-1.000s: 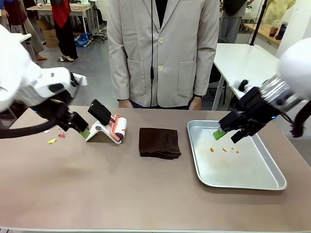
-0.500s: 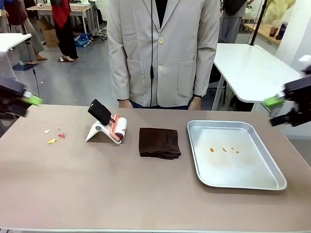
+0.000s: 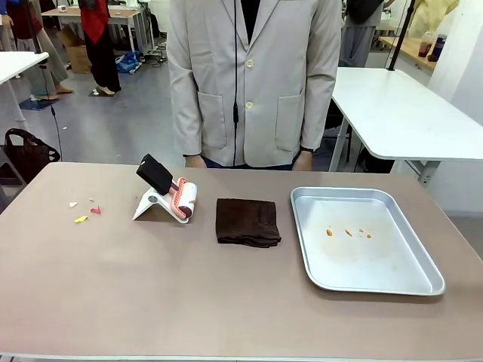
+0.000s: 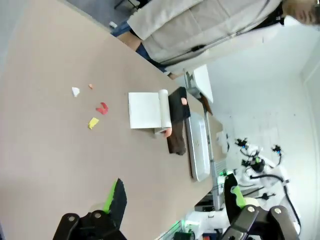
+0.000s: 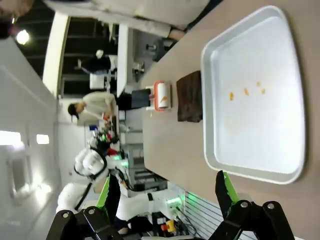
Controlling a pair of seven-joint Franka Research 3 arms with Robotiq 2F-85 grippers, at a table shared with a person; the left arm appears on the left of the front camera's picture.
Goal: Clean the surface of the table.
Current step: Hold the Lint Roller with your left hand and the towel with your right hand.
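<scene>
White-topped tables (image 3: 389, 105), grey floor (image 3: 121, 124)

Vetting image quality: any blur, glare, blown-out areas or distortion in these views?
Front view: sharp, evenly lit, soft shadows beside the folded dark-brown cloth, only a mild sheen on the silver metal tray. Left wrist view: rolled sideways, brownish-taupe table tapering sharply under the wide lens, background washed out at right. Right wrist view: also rolled, left side blown out, tray crisp.

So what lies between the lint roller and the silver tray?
A folded dark brown cloth, flat on the table, touching neither the lint roller nor the tray. The front view shows this most plainly.
</scene>
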